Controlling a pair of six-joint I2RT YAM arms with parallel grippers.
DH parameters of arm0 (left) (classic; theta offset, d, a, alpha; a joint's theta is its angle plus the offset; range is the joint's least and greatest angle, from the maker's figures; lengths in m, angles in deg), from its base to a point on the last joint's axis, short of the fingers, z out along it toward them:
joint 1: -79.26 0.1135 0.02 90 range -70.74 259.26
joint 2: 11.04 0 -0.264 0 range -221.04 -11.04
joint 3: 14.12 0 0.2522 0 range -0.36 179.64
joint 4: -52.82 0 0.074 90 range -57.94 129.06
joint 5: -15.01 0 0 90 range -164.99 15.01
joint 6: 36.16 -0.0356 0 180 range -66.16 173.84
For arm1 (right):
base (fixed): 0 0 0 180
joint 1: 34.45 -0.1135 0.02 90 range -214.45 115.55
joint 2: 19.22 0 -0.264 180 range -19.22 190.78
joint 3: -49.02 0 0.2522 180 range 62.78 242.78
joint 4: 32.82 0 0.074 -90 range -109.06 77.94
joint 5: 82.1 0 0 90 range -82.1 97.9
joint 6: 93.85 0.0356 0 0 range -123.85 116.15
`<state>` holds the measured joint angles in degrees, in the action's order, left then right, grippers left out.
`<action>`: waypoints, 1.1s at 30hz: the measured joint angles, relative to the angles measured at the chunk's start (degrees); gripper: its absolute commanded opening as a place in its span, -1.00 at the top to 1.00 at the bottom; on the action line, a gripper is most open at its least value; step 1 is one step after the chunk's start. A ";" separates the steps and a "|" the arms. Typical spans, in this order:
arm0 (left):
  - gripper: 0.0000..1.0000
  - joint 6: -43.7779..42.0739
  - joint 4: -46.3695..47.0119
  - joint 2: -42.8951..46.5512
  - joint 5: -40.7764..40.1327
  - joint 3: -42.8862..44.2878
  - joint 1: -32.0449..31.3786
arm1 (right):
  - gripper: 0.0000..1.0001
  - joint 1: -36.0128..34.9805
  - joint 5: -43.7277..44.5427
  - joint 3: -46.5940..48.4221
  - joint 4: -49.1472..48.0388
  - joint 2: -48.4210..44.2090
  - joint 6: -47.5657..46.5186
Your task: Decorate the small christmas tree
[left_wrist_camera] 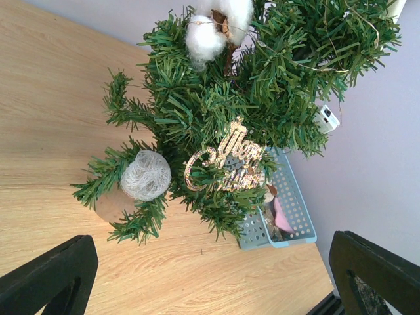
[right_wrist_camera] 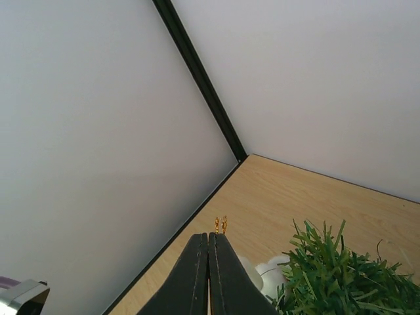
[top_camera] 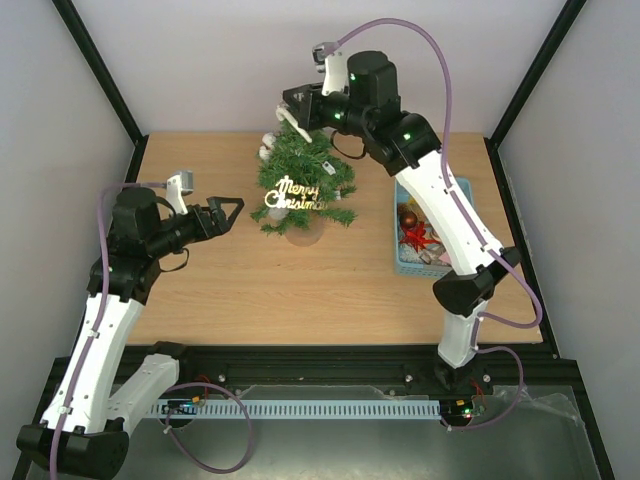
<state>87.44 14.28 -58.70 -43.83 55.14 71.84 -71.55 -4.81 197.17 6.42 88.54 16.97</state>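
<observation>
One small christmas tree [top_camera: 303,185] stands upright on the worktop [top_camera: 250,300], midway between the left and right edges and nearer the far edge than the near one. Its long axis is vertical: the round tan base [top_camera: 305,234] sits on the wood and the tip points straight up.

On its branches hang one gold "Merry Christmas" sign [left_wrist_camera: 226,164], facing the near edge, and one silvery-white string ball [left_wrist_camera: 146,175] low down just above the base. Two white cotton puffs [left_wrist_camera: 205,36] sit on the far side.

One light-blue basket [top_camera: 462,190] rests against the right edge, well apart from the tree, with red and pink ornaments inside; how many there are cannot be counted.

The left claw [top_camera: 232,213] hovers to the left of the tree, pointing at it, its fingers spread wide apart and holding nothing.

The right claw [right_wrist_camera: 210,239] is above the tree's far side. Its fingers are pressed together on a thin gold cord [right_wrist_camera: 221,225], whose ends poke out past the tips. A white ornament [right_wrist_camera: 257,274] shows just beneath.
</observation>
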 measured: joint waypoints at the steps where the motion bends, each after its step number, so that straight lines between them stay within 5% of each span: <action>1: -0.98 0.00 0.00 0.00 0.02 -0.02 0.00 | 0.97 0.00 0.04 0.00 -0.02 -0.24 -0.07; 25: -0.99 0.04 0.00 0.02 0.15 -0.02 0.00 | 0.96 0.00 1.51 -8.04 0.04 -3.02 -0.94; 33: -0.99 0.04 0.00 0.02 0.15 -0.02 0.00 | 0.35 0.00 1.18 -8.07 -0.04 -3.61 -1.16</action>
<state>87.48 14.28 -58.68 -43.68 55.12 71.84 -71.55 -3.63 189.10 6.37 84.94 15.81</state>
